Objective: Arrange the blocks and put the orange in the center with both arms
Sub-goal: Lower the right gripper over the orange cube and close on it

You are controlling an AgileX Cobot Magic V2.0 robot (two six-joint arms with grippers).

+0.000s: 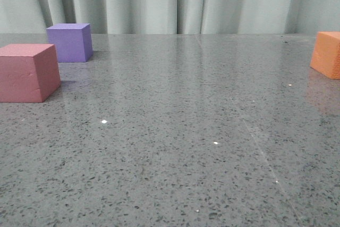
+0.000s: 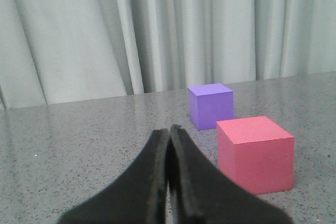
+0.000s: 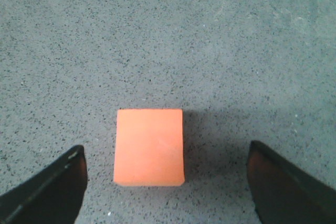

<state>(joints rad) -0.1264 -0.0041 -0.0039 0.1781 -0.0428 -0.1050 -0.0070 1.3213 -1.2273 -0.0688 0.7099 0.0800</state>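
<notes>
**Orange cube under spread right claw**

Grey speckled desk (image 1: 175, 131); orange cube (image 3: 150, 146) at far right edge in front view, below right claw (image 3: 167, 182), fingers wide apart, not touching it; left claw (image 2: 169, 182) pressed together, empty; pink-red cube (image 1: 27, 72) and purple cube (image 1: 69, 41) near each other, far left.

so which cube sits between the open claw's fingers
The orange cube, alone between the right claw's spread fingers; the pink-red and purple cubes sit far left.
</notes>
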